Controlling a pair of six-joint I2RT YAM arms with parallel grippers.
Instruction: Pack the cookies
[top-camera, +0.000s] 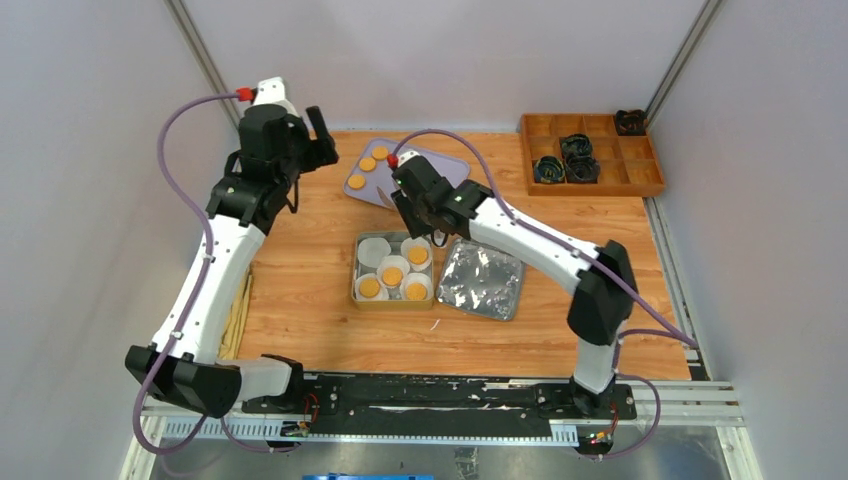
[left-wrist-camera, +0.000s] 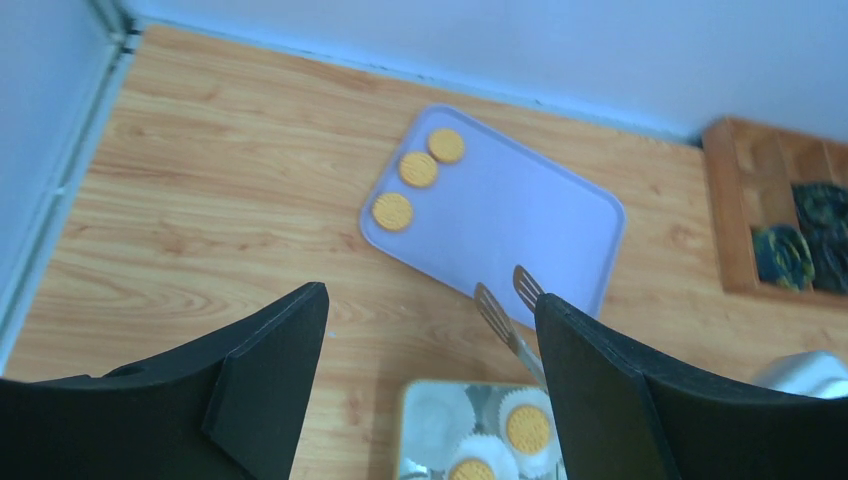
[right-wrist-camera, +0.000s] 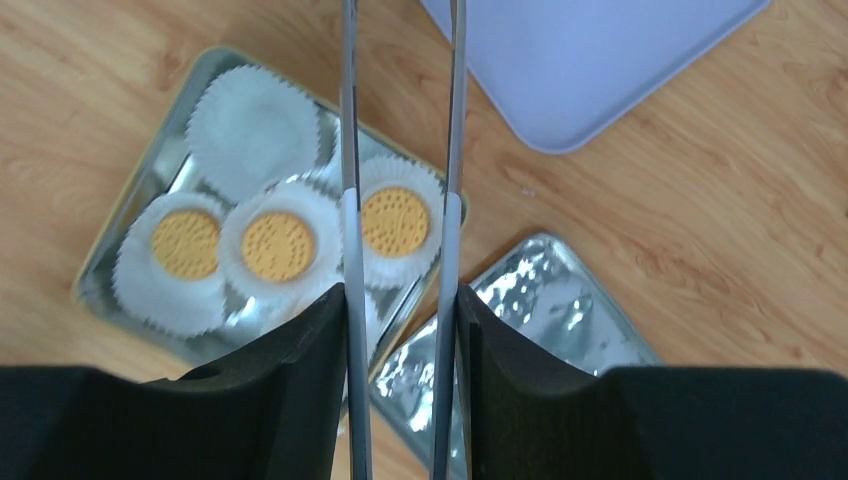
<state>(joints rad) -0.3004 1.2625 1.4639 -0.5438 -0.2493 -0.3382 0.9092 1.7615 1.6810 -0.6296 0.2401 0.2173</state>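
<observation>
Cookies (left-wrist-camera: 418, 169) — three on the lavender tray (left-wrist-camera: 520, 220) — lie beyond my tongs (right-wrist-camera: 350, 250), which my right gripper (right-wrist-camera: 400, 300) pinches, tips parted and empty, poised to pick one.

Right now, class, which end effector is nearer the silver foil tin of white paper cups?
Right. The right end effector, gripping metal tongs, hangs above the far edge of the silver foil tin; the left end effector is beyond its far-left corner.

The left wrist view's bottom edge crops one cookie (left-wrist-camera: 470, 472).
</observation>
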